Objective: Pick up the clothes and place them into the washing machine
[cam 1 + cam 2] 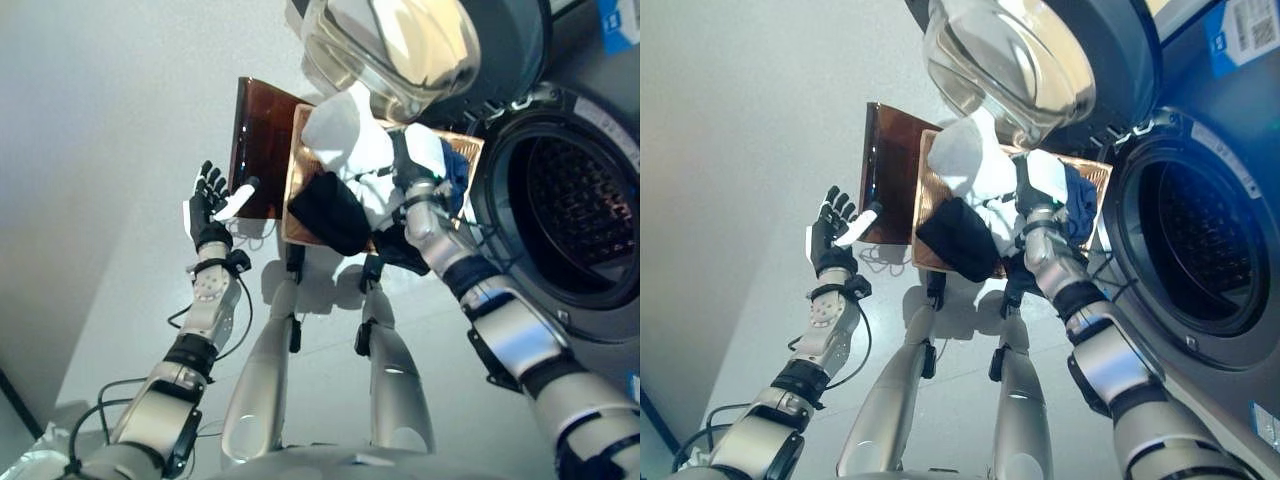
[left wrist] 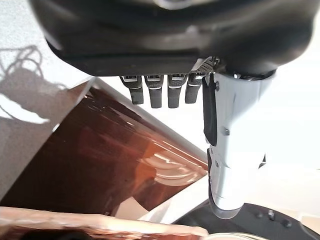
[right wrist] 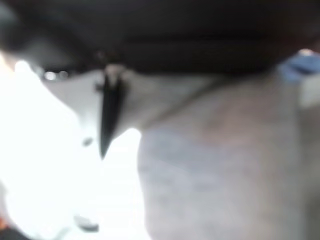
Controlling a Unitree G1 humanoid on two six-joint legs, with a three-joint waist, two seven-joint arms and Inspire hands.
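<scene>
A: Where is the right hand [image 1: 408,165]?

B: Down in the brown basket [image 1: 298,150], buried among the clothes. Its fingers are hidden in the cloth, and its own wrist view shows only pale fabric pressed close, so I cannot tell whether it grips anything.

A: And the left hand [image 1: 207,207]?

B: Raised on the left, holding nothing. Its fingers are straight and spread, the white-covered thumb reaching toward the edge of a dark brown panel [image 1: 262,140] just beside it. Whether the thumb touches the panel, I cannot tell.

A: So where are the clothes?

B: In the basket, which sits raised above the floor between the dark panel and the washing machine [image 1: 592,120]. A white garment [image 1: 345,135] is heaped at the far side, a black garment [image 1: 328,210] droops over the near rim, and a blue piece [image 1: 457,178] lies at the right edge, next to the right hand.

A: The machine?

B: On the right, its round opening showing the dark perforated drum [image 1: 575,205]. The glass door [image 1: 400,45] is swung open, hanging at the far side above the basket.
</scene>
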